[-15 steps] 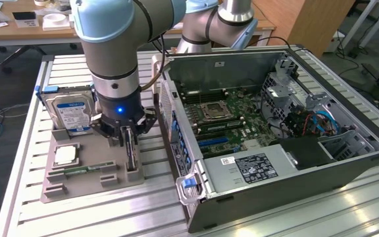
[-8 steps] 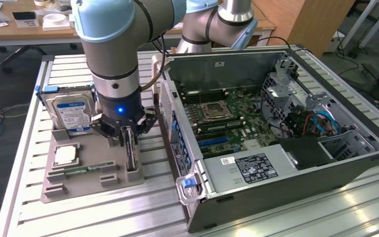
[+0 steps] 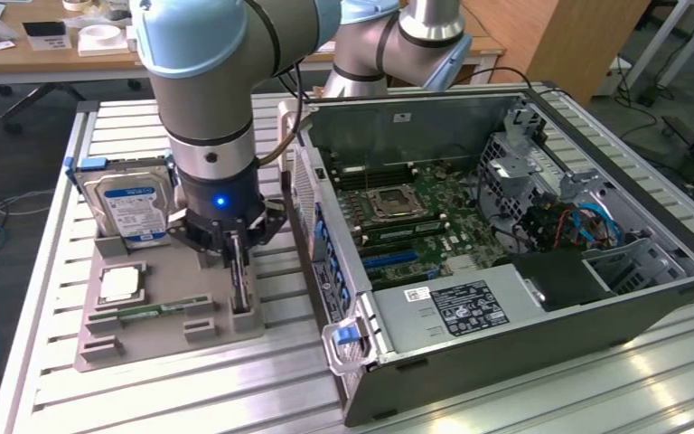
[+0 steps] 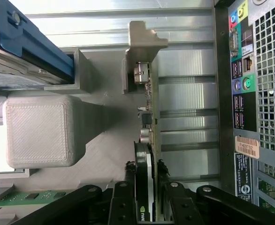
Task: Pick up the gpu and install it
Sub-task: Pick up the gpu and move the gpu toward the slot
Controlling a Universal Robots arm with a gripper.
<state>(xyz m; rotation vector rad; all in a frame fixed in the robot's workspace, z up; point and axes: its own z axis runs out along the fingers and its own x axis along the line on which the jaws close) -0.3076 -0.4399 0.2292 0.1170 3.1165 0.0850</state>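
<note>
Wrist view: the black two-fingered gripper (image 4: 145, 166) is drawn in narrow. One black finger lies against each face of the gpu (image 4: 149, 117), a thin flat expansion card seen edge-on, with a black cooler face on one side and a brownish circuit board on the other. The card stands upright on its long edge, seated in the grey printed plastic tray (image 4: 104, 140).

In the exterior view, the tray (image 3: 154, 339) lies at eight o'clock from the picture's middle, on a ribbed aluminium table (image 3: 588, 398). The gripper (image 3: 236, 246) points straight down over the gpu (image 3: 241, 285), which is at the tray's three o'clock edge. The open black computer case (image 3: 504, 371) sits just beside it, further toward three o'clock. A silver hard drive with a blue-white label (image 3: 130, 208) stands at ten o'clock of the gripper.

The step in hand appears to be taking hold of the card. Done well, the fingers probably press squarely on the flat faces, near the middle of the card's length. They should stay clear of the small parts along the board edge, so the card stays upright and does not twist in its slots.

The far end of the card carries a small silver metal fitting (image 4: 141, 74) beside a grey tray post (image 4: 144, 42).
</note>
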